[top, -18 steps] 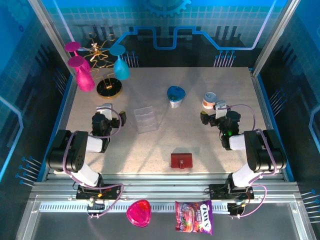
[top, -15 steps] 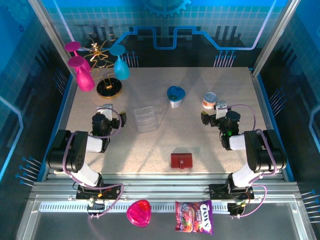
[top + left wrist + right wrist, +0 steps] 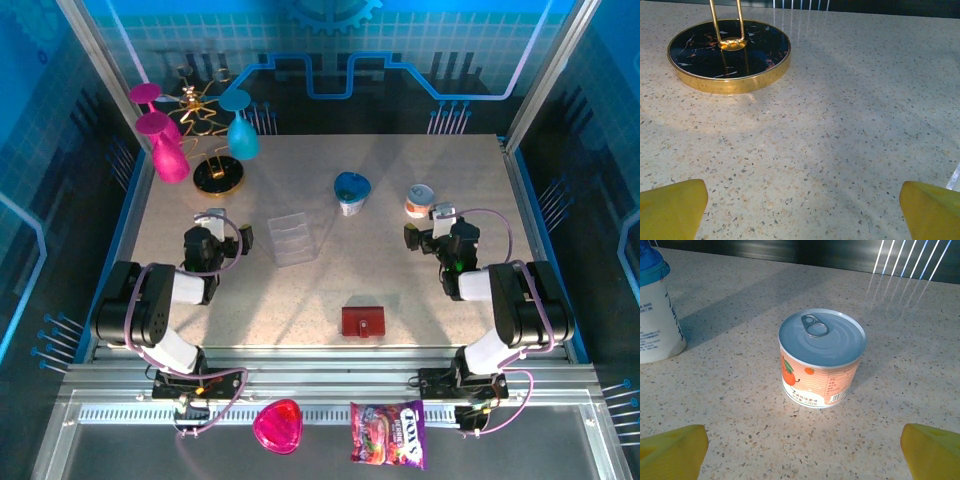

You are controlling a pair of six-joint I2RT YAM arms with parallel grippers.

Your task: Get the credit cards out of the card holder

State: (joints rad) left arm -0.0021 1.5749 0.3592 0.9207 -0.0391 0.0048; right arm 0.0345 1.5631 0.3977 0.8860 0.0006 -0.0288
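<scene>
Both my grippers are spread wide and hold nothing: the left gripper (image 3: 802, 207) has only bare table between its yellow tips, with the gold-rimmed stand base (image 3: 729, 55) ahead of it, and the right gripper (image 3: 802, 447) faces a small ring-pull can (image 3: 821, 357) that it is not touching. What I need is the other way. The card holder (image 3: 363, 321) lies shut and flat near the near edge of the table, a little right of its middle, well apart from both grippers. Both point toward the far edge, so the holder sits behind their fingertips, on the side of my bases. Its long axis runs along the near edge, with the small strap tab on its near side. I take the credit cards to be inside it, since none lie out on the table. My right gripper is the nearer one: the holder lies back and inward from it, toward the near edge and the table's middle. My left gripper would have to cross further.
</scene>
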